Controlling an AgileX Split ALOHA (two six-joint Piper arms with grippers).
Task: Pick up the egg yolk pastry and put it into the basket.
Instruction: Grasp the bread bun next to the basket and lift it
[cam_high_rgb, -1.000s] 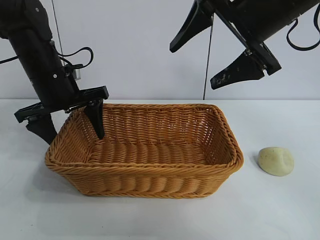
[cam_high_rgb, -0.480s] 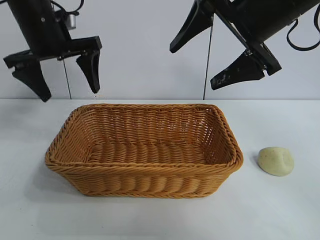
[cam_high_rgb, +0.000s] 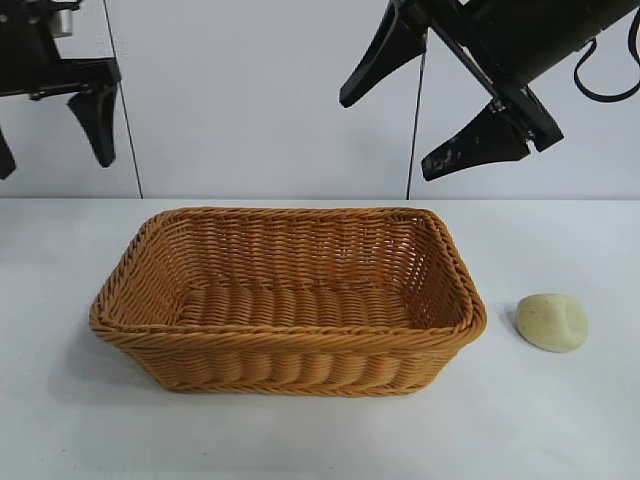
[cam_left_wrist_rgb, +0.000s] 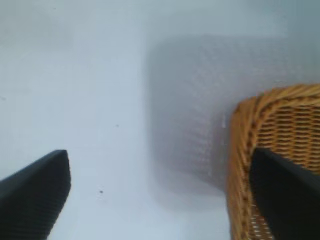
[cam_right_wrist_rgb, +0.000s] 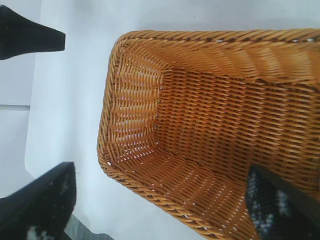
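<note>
Pastry: the small pale cream-yellow rounded egg yolk pastry (cam_high_rgb: 552, 322), smooth with a slight dent, lies on the white table (cam_high_rgb: 560, 420) just off the basket's right-hand end in the exterior view, apart from the rim and touched by nothing
Basket: the large rectangular orange-brown woven wicker basket (cam_high_rgb: 285, 345) sits mid-table with nothing inside; the right wrist view looks down into its bare bottom
Left gripper: the left gripper (cam_high_rgb: 45, 125) hangs high at the upper left edge of the exterior view, well apart from the pastry; its black fingers are spread wide and hold nothing, and its wrist view shows bare table and one corner of the basket between them
Right gripper: the right gripper (cam_high_rgb: 425, 115) hovers high above the basket's right half, tilted downward, jaws spread wide and empty, nearer to the pastry than the other one
Done so far: nothing of the task; the pastry is not yet picked up
Left to do: reach down to the pastry, close on it, lift it over the braided rim and let it go inside; the right arm looks better placed for this, as a judgement
</note>
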